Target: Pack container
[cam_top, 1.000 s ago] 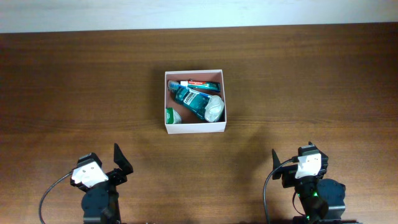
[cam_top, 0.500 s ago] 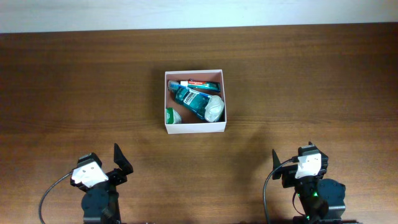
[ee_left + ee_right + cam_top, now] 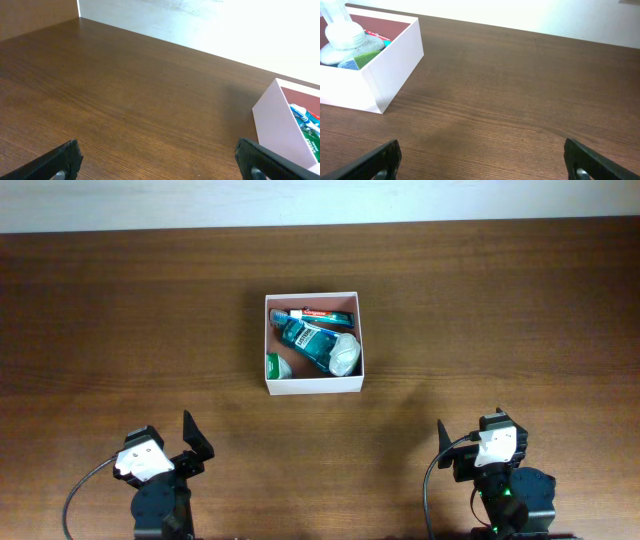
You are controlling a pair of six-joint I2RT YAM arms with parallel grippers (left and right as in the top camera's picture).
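Observation:
The container [image 3: 315, 387], a square white box with a pinkish-brown inside, sits mid-table. In it lie a teal mouthwash bottle [image 3: 310, 340], a red and white toothpaste tube [image 3: 322, 312], a white bottle [image 3: 346, 356] and a small green item [image 3: 272, 365]. The box shows at the right edge of the left wrist view [image 3: 280, 125] and at the top left of the right wrist view [image 3: 395, 60]. My left gripper [image 3: 160, 160] is open and empty near the front left. My right gripper [image 3: 482, 160] is open and empty near the front right.
The brown wooden table [image 3: 500, 310] spreads all around the box. A pale wall strip [image 3: 320, 200] runs along the far edge. Both arms' bases sit at the front edge, the left arm [image 3: 155, 470] and the right arm [image 3: 495, 465].

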